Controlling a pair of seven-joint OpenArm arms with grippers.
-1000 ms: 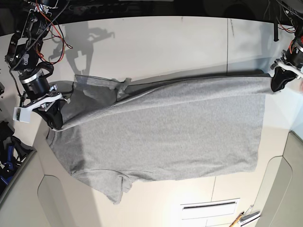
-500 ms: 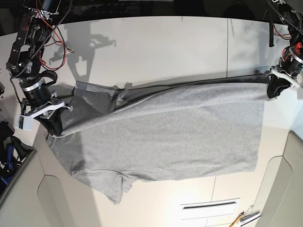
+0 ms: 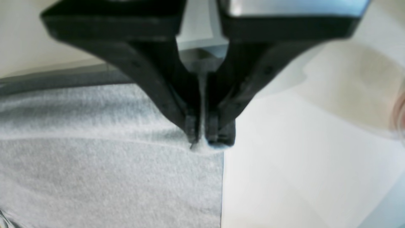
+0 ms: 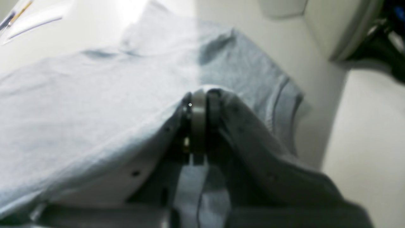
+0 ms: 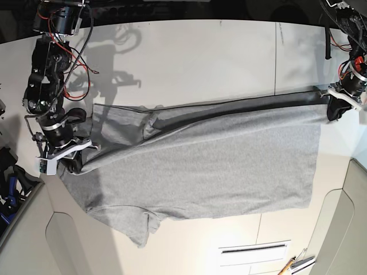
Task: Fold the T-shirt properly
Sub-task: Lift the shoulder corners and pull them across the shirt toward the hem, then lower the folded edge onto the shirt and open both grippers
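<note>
The heather-grey T-shirt lies spread across the white table, plain side up, its far edge raised with a dark shadow under it. My left gripper is at the base view's right, shut on the hem corner. The left wrist view shows that gripper pinching the corner of the T-shirt. My right gripper is at the left, shut on the shoulder end. Seen from the right wrist, that gripper is draped by the T-shirt. One sleeve points toward the near edge.
A white slotted plate and pens lie near the front right. Blue gear sits off the table's left edge. Rounded cut-out panels mark the front corners. A black cable hangs at the far right.
My right gripper has moved toward the near side with the shoulder end. My left gripper has shifted slightly toward the near side. The shirt's far edge now hangs taut between them.
</note>
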